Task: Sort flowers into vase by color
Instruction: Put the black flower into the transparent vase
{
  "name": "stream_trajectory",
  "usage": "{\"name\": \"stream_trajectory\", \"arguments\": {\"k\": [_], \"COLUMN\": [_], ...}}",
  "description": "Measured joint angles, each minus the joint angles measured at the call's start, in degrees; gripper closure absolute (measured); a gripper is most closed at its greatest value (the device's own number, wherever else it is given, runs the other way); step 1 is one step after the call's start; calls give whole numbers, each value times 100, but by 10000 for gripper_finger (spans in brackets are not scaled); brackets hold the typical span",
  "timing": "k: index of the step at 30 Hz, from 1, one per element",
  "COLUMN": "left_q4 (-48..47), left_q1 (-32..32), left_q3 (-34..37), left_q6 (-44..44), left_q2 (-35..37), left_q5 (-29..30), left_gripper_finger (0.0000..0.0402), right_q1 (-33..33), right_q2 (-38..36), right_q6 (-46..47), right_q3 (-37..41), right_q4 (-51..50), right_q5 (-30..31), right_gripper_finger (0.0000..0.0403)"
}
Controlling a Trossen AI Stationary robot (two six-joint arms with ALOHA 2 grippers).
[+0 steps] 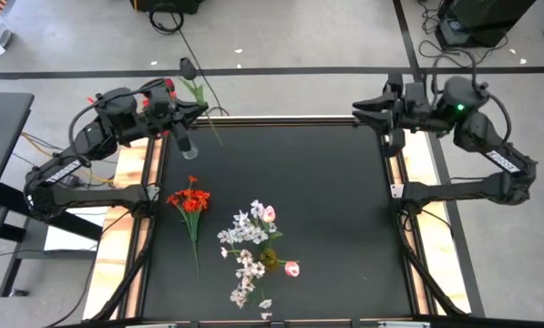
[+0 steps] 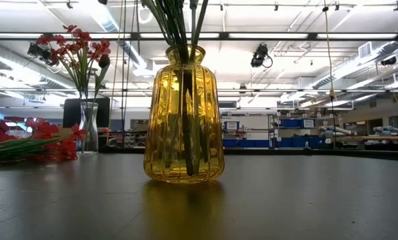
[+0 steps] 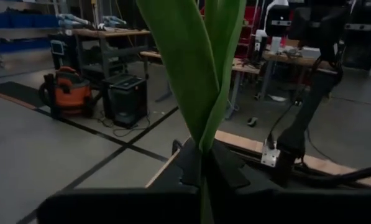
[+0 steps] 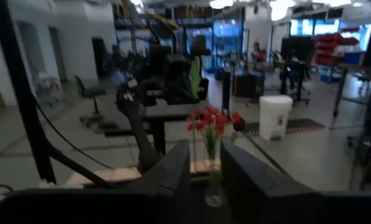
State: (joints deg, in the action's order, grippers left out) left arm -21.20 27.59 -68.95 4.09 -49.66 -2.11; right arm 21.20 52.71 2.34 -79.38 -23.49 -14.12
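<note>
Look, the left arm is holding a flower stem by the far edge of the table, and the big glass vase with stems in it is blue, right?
Not quite: the big ribbed glass vase holding the green stems is amber yellow, not blue, as the low view shows. The rest holds: in the high view the left gripper is shut on a dark-budded flower on a thin green stem at the black table's far edge.

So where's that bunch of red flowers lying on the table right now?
From above, the loose bunch of red flowers lies flat on the black table's left side, beside the white-lilac sprays and just below the left gripper.
</note>
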Motion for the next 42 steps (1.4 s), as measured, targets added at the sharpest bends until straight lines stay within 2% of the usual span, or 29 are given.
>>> {"name": "stream_trajectory", "arguments": {"k": [4,9,18,23,26,31,36,39,42], "left_q4": [-138,-265,-1076,-1154,-1246,-838,233,657,593], "left_q1": [0,0,-2,0,0,0,0,0,-2], "left_q3": [2,2,2,2,5,606,1438,1655,1687], "left_q6": [-92,-92,-409,-691,-912,-857,-922,-999,-990], "left_q2": [151,269,409,512,502,511,473,378,346], "left_q5": [50,130,757,1360,1526,1810,2313,2549,2958], "left_gripper_finger": [390,390,393,394,395,395,395,395,395], "right_q1": [-1,-1,-1,-1,-1,-1,-1,-1,-1], "right_q2": [-451,-734,-776,-774,-774,-772,-772,-772,-772], "right_q6": [326,601,752,833,823,819,819,820,818], "right_q3": [787,1271,1356,1356,1356,1356,1356,1356,1356], "right_q4": [731,823,853,848,848,847,846,844,844], "right_q5": [-75,-34,-73,-73,-73,-73,-73,-73,-73], "right_gripper_finger": [259,230,226,227,227,227,227,227,227]}}
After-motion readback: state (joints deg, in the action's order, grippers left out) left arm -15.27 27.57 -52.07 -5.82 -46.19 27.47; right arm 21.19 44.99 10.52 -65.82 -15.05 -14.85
